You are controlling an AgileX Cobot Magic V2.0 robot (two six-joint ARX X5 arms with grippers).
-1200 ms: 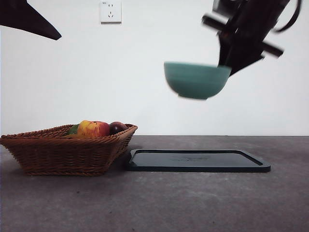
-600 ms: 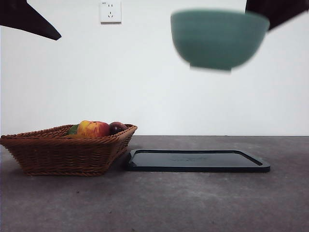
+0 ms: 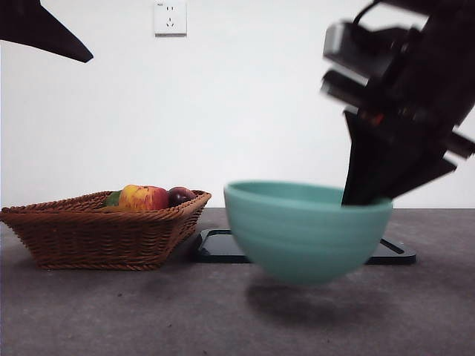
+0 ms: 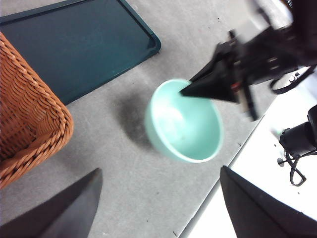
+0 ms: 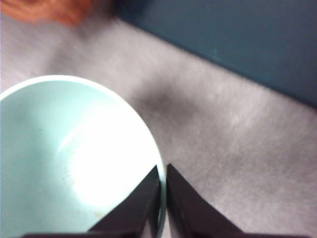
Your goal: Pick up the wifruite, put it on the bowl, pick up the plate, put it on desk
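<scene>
At the desk's left side stands the wicker basket (image 3: 104, 228), holding an apple (image 3: 143, 197) and a dark round fruit (image 3: 180, 196); a small orange-brown fruit cannot be picked out among them. The left claw (image 4: 158, 208) waits high above, jaws spread wide and empty.

Next along lies the dark tray (image 3: 215, 247), flat on the desk (image 3: 111, 311) toward its far edge.

In front of the tray, toward the near edge and right of the basket, the teal bowl (image 3: 306, 230) hangs just clear of the desk with its shadow beneath. The right claw (image 5: 162, 198) pinches the bowl's rim on the right side, one jaw inside and one outside, the wall held between them.

The bowl sits upright, mouth up, so what matters most is the gap straight below it: a short descent should seat it. Once it rests, the basket lies to its left, nearer the left claw.
</scene>
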